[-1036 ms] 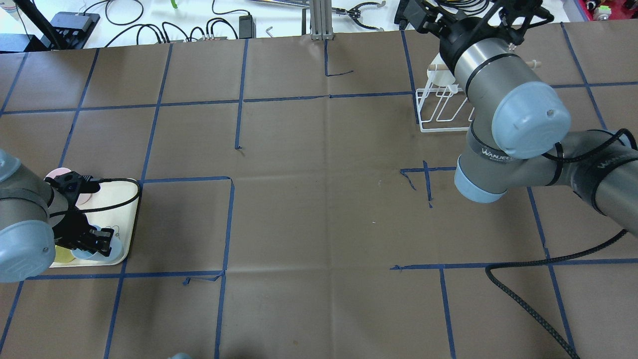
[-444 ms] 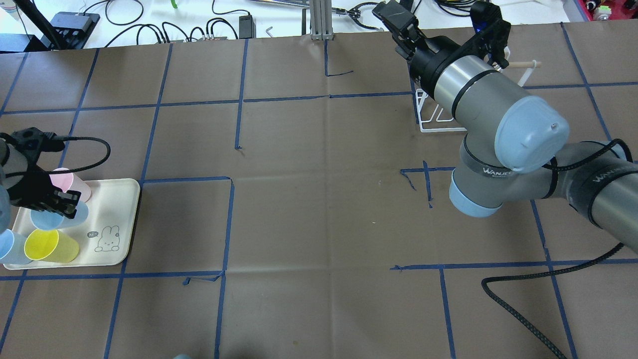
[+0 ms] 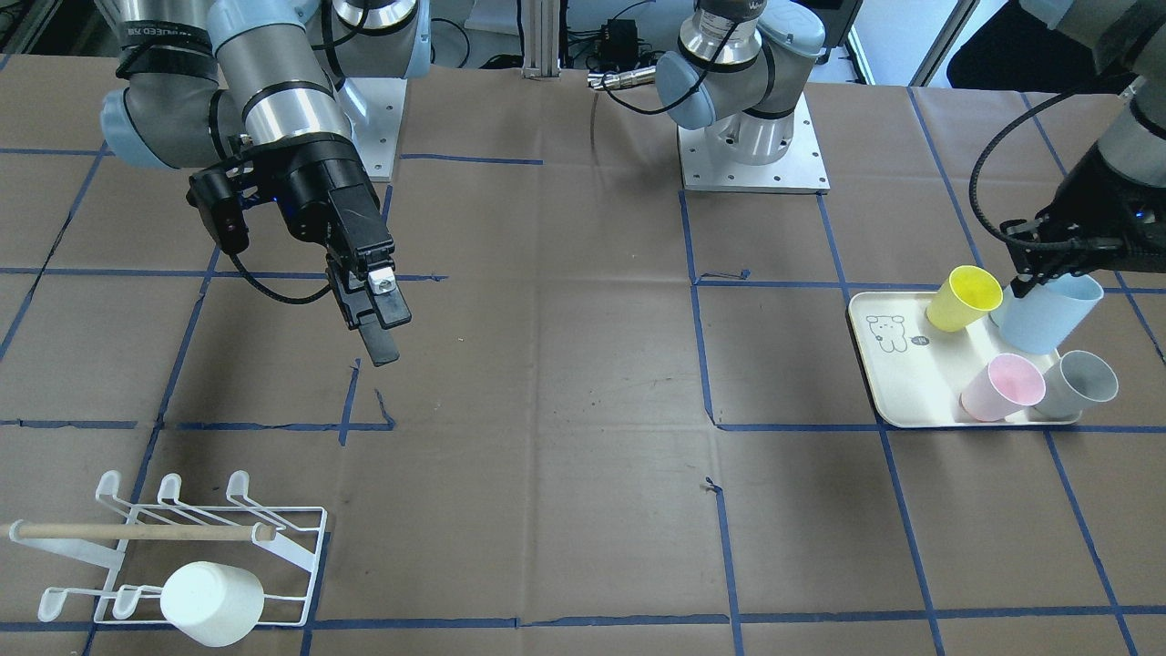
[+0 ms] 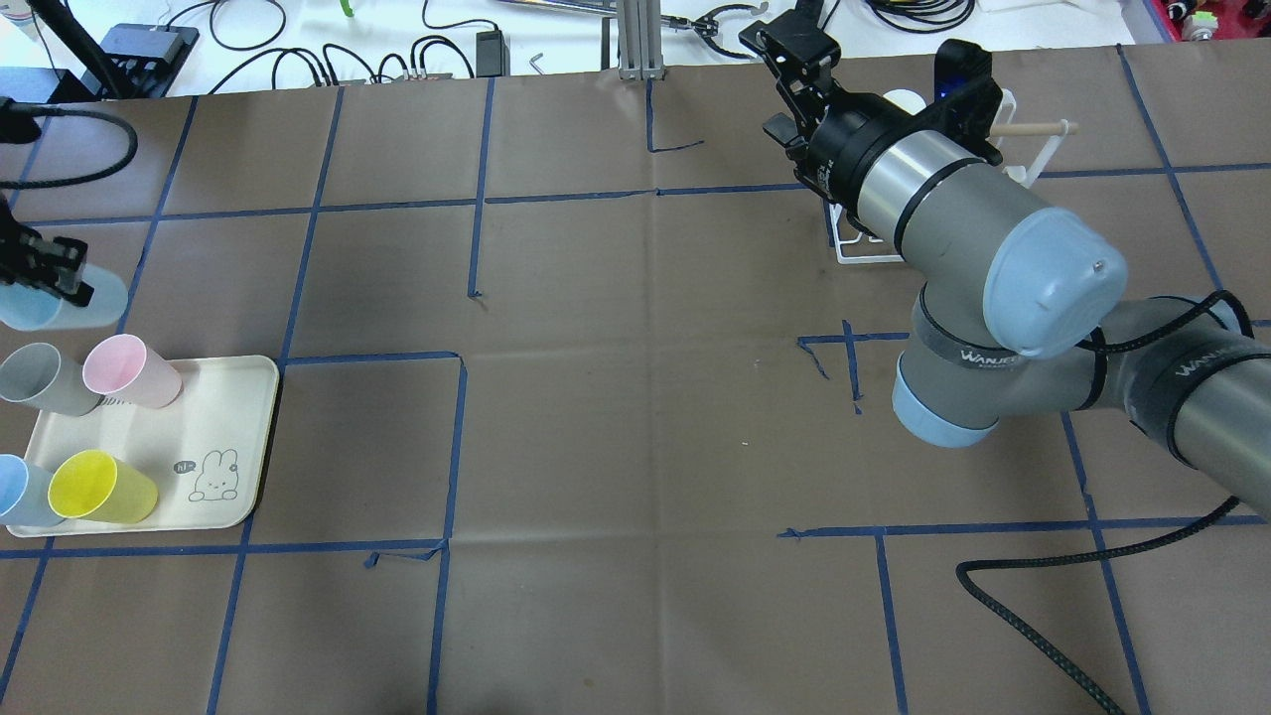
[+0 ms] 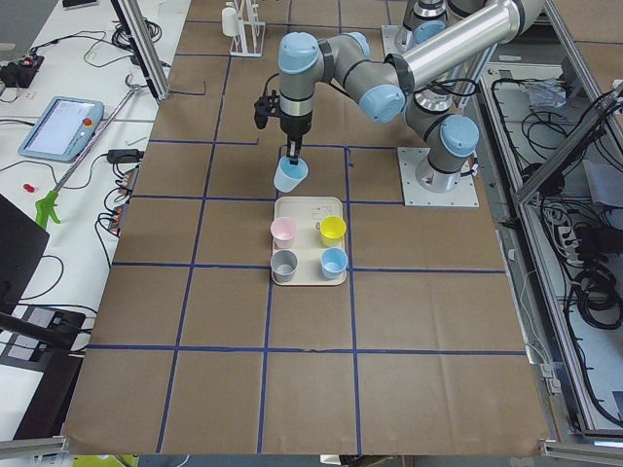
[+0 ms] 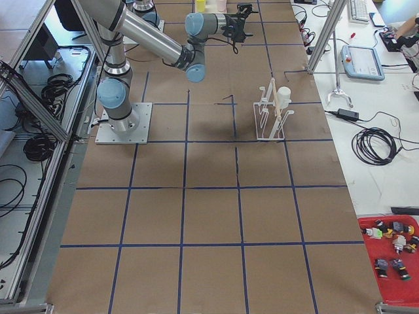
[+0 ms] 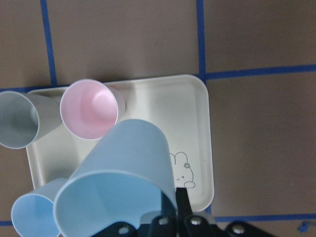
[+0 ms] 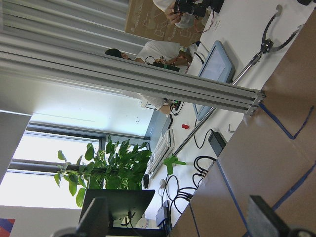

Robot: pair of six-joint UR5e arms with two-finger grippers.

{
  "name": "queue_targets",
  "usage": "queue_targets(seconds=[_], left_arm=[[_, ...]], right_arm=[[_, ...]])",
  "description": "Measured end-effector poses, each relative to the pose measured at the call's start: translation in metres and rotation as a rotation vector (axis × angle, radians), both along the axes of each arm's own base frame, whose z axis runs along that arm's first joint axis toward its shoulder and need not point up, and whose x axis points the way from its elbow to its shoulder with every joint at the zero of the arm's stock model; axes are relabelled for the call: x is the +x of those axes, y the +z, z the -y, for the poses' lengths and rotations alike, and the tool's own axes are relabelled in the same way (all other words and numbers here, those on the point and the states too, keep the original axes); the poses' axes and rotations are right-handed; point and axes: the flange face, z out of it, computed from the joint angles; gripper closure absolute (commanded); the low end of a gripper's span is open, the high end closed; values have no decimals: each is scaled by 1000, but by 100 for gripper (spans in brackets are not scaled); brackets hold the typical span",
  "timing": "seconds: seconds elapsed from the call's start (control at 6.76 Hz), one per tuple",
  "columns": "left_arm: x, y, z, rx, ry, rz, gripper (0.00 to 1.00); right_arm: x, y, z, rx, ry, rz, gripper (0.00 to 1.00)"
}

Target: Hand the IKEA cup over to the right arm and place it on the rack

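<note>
My left gripper [image 4: 62, 283] is shut on the rim of a light blue IKEA cup [image 4: 55, 306], which hangs tilted in the air just off the cream tray's [image 4: 226, 417] far edge. The left wrist view shows the same cup [image 7: 123, 177] pinched above the tray [image 7: 197, 123]. The right arm's gripper [image 3: 373, 319] hovers open and empty over mid-table, and its fingers [image 8: 94, 219] stand wide apart in its wrist view. The white wire rack [image 3: 291, 547] with a wooden dowel carries a white cup [image 3: 211, 601]. In the overhead view the rack [image 4: 854, 248] is partly hidden behind the right arm.
On the tray stand a yellow cup [image 4: 99, 487], a pink cup [image 4: 129, 370], a grey cup [image 4: 40, 377] and another blue cup [image 4: 15, 492]. A black braided cable [image 4: 1033, 606] loops over the table near the right arm. Cables and tools lie along the far edge.
My left gripper has risen off the tray with the light blue cup and moved toward the far side. The right arm has swung its gripper away from the rack, toward the table's middle.
</note>
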Motion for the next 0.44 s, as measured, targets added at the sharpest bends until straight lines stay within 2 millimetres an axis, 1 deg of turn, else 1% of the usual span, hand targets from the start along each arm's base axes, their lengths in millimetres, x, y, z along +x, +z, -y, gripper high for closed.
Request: queue_targets(seconds=[0.15,0.3,0.44], left_arm=[[-23,25,31,-64,-57,-41,100],[-56,44,52,-154,-115,-108,100],[-92,57,65,-264,-180,-208,100]], right_arm=[[0,-1,-1,27,-13,55,0],[1,-1,-2,48,-24,97,0],[2,-1,-2,64,-31,128,0]])
